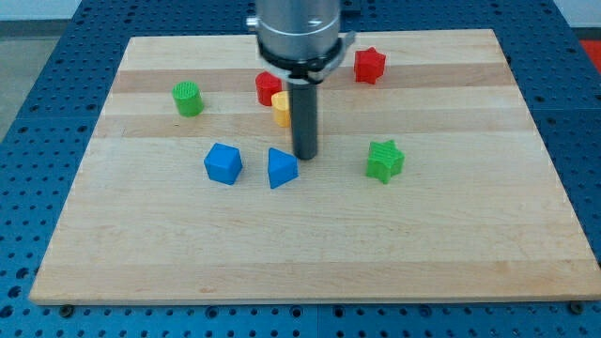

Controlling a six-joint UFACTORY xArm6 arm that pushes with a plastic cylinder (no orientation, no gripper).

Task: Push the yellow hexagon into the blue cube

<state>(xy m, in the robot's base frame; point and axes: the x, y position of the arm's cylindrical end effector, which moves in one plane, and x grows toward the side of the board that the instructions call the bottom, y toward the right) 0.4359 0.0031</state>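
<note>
The yellow hexagon (281, 109) lies near the middle of the board, partly hidden behind my rod. The blue cube (223, 163) sits below and to the left of it. My tip (305, 156) rests on the board just below and right of the yellow hexagon, and right next to a blue triangular block (281, 168). The tip is apart from the blue cube, with the blue triangular block between them.
A red block (268, 87) touches the yellow hexagon from the top left. A red star (369, 65) lies at the top right, a green star (385, 161) at the right, a green cylinder (188, 99) at the left. The wooden board (300, 253) sits on a blue perforated table.
</note>
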